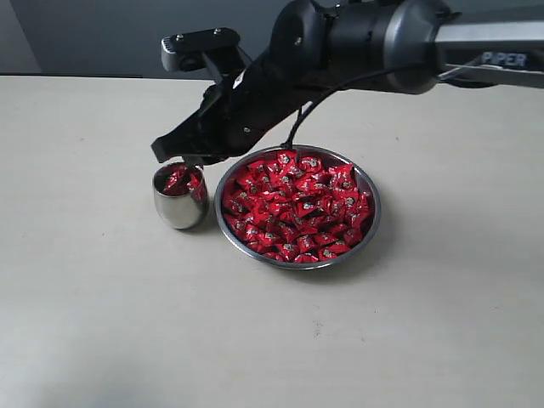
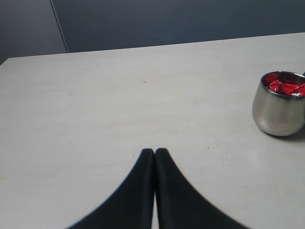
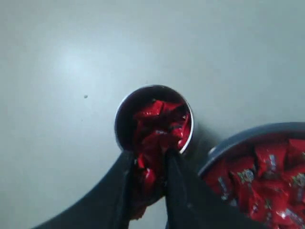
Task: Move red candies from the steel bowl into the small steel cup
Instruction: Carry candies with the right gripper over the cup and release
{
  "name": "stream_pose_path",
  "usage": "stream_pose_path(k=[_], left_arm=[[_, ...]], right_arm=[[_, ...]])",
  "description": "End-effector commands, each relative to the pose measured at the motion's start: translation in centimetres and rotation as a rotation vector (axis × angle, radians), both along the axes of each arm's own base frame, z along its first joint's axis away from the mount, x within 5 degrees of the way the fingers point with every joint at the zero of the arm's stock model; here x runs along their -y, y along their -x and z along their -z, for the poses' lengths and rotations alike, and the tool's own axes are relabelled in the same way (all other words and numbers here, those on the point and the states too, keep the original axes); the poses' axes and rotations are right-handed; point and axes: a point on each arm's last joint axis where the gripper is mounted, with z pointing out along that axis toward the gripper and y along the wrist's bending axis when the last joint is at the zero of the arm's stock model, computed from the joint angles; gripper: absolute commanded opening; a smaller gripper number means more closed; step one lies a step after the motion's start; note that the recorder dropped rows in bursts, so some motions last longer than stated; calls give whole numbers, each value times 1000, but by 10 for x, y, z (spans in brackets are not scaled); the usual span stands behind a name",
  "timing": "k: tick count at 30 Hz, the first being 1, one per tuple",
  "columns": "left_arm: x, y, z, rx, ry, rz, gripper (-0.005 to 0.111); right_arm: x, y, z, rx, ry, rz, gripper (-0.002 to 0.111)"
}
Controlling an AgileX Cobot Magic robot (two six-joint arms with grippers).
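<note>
The small steel cup (image 1: 180, 208) stands on the table just left of the steel bowl (image 1: 375, 212), which is heaped with red candies (image 1: 297, 204). My right gripper (image 1: 183, 161) reaches across and hangs right over the cup's mouth. In the right wrist view the right gripper (image 3: 148, 157) is shut on a bunch of red candies (image 3: 147, 169) above the cup (image 3: 119, 121), which holds more candies (image 3: 159, 117). The bowl's rim (image 3: 238, 140) shows beside it. My left gripper (image 2: 155, 151) is shut on nothing, well above the bare table, with the cup (image 2: 279, 112) off to one side.
The pale table (image 1: 102, 323) stretches around the cup and bowl. The right arm's dark body (image 1: 357, 38) spans above the bowl's far side. A dark wall (image 2: 167, 24) runs behind the table's far edge.
</note>
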Motion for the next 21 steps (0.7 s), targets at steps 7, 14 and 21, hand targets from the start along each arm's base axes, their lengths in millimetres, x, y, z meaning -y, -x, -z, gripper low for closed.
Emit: stream_pose_path(k=[7, 14, 21], left_arm=[[0, 0, -4, 18, -2, 8, 0], [0, 0, -4, 18, -2, 8, 0], [0, 0, -4, 18, -2, 8, 0]], right_arm=[[-34, -20, 30, -22, 11, -37, 5], [-36, -23, 34, -8, 32, -51, 49], [-30, -19, 19, 15, 65, -87, 46]])
